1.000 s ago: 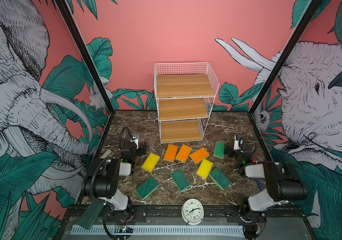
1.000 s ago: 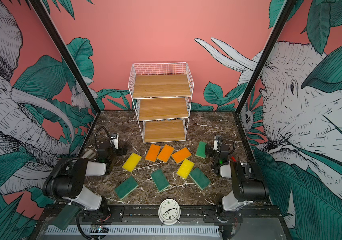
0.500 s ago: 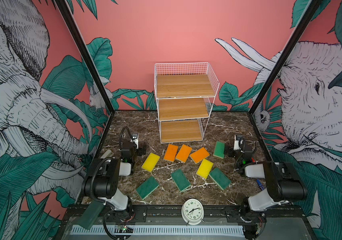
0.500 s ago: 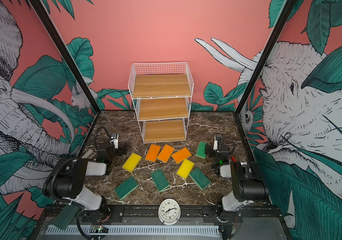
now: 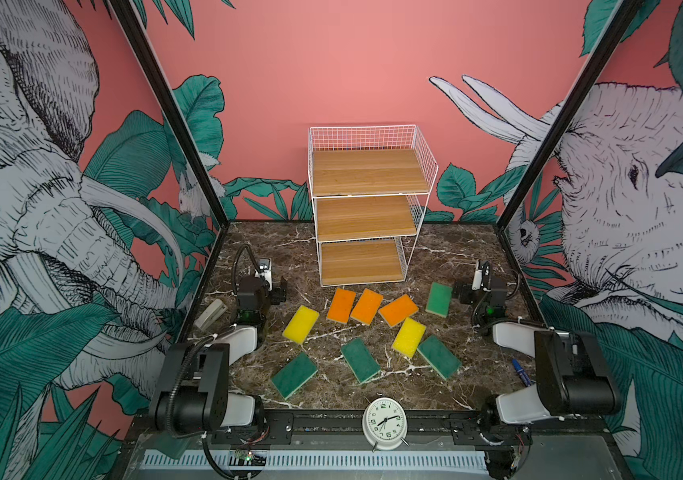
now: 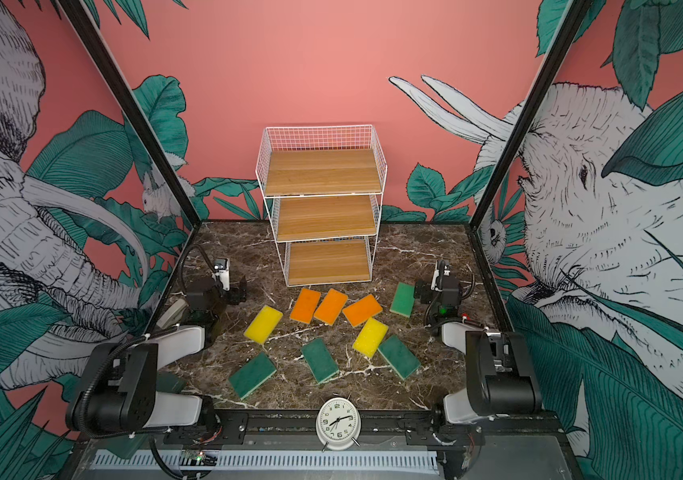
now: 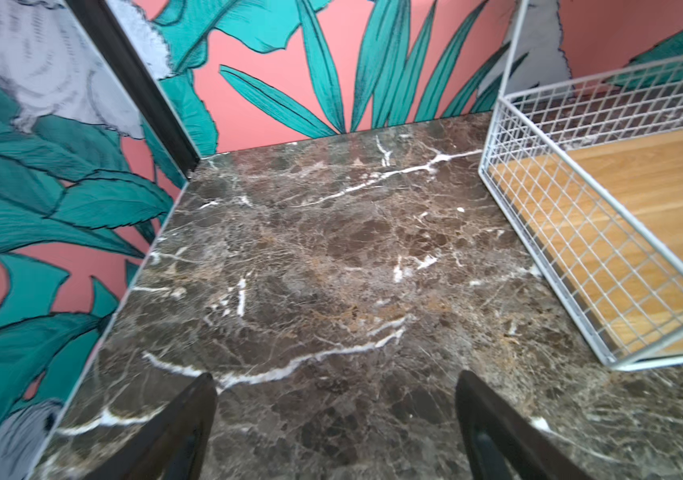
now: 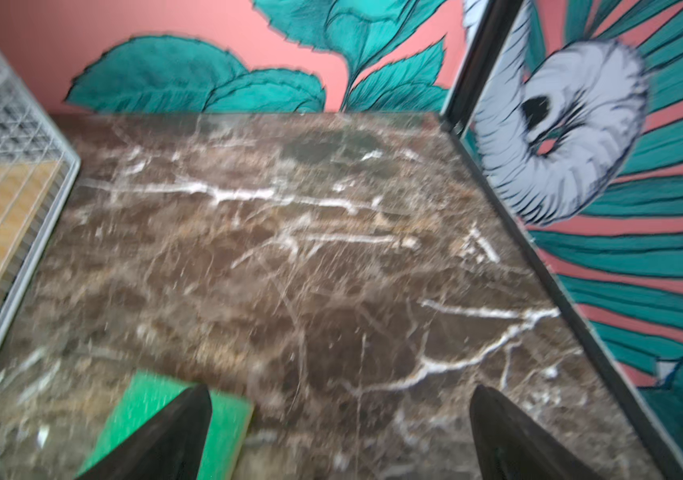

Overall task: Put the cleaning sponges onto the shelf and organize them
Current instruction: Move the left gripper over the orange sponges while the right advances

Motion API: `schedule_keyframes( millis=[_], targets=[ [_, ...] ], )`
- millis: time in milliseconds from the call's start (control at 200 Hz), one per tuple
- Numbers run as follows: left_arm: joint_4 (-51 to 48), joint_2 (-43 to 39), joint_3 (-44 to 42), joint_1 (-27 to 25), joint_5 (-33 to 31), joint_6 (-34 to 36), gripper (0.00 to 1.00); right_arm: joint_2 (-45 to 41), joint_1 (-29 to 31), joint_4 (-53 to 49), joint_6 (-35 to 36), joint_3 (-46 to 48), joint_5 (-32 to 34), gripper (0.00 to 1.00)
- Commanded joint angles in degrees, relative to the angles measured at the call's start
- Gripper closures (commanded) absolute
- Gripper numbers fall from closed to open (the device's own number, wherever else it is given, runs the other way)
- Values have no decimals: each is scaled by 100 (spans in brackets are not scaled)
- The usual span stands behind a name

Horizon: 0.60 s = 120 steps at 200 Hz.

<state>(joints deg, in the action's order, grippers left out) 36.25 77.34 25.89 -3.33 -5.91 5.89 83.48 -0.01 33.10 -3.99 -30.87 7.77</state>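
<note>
We are seeing the whole layout only in both top views: nine sponges (image 5: 359, 360) are lying flat on the table (image 5: 447, 253) in front of the shelf (image 5: 366, 216), none on its three bare boards. We are counting three orange sponges (image 5: 367, 306) in a row just before the bottom board, two yellow sponges (image 5: 300, 324), four green sponges (image 6: 252, 376) and one clock (image 5: 384, 423) at the near edge.

The left wrist view is showing no sponge, only marble and the shelf's bottom tier. The right wrist view is catching one green sponge (image 8: 148, 395), partly behind the right gripper (image 8: 339, 399).

The left arm (image 5: 198, 386) and right arm (image 5: 568, 374) are sitting folded low, each reaching forward along its side of the table. The left gripper (image 7: 333, 386) is showing jaws apart over bare marble. The right gripper's jaws are standing wide apart, gripping nothing.
</note>
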Motion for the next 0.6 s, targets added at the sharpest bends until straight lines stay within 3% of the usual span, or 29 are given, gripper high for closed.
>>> schedule_keyframes(
  millis=[0, 195, 335, 595],
  targets=[
    [-445, -469, -92, 13, -324, -265, 9, -264, 33, -1119, -326, -314, 442, 1],
    [-1216, -1551, -131, -48, -402, -696, 12, -1160, 267, -2221, -587, -536, 845, 1],
    [-2129, -2073, 110, -72, -243, -1139, 14, -1715, 312, -3275, -1392, -858, 425, 1],
    [-3153, -2738, 188, -522, -254, -1695, 18, -2356, 868, -4656, -2552, -1101, 753, 1]
  ],
)
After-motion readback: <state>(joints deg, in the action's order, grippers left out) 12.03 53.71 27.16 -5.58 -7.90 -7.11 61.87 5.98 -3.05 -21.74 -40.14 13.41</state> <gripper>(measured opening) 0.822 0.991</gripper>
